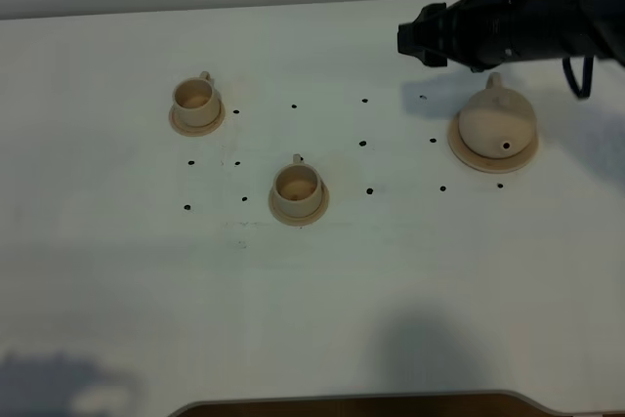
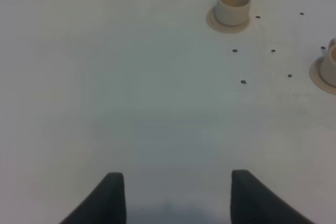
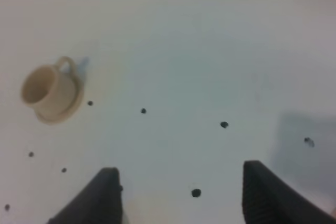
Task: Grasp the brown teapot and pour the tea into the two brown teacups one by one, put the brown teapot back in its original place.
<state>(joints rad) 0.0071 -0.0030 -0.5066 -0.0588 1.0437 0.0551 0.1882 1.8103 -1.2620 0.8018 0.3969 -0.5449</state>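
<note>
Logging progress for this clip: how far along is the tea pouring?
Done: nothing confirmable; the teapot sits on its saucer, both cups stand upright on theirs, no tea visible inside. In hand: nothing; the right gripper is open near the teapot, the left gripper open and empty. Left, apparently: grasping, both pours, the return.

A squat, round, beige-tan clay teapot [image 1: 496,120] sat upright on a wide flat disc saucer [image 1: 491,167] of the same colour, at the far right; its short spout pointed near, its loop handle far; a small matching left teacup [image 1: 195,99] stood upright on its round left saucer [image 1: 195,131], far left; a like middle teacup [image 1: 296,186] stood on its middle saucer [image 1: 298,221], nearer and central, well apart from the teapot; both cup handles pointed far.
</note>
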